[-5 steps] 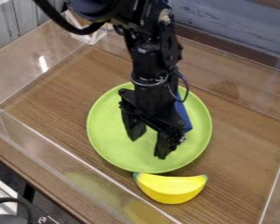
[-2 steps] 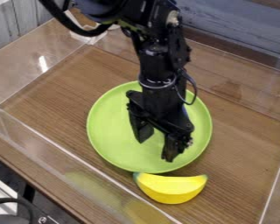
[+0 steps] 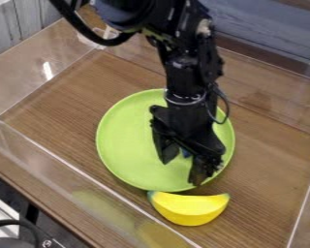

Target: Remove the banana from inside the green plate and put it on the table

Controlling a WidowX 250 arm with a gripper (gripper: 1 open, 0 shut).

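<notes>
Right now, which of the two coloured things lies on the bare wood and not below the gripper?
The banana, yellow, beside the green plate, which sits under the gripper.

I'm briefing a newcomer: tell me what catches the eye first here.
The black gripper hangs open, pointing down over the right half of the green plate, mid-table. The yellow banana lies on the table just off the plate's near rim.
</notes>
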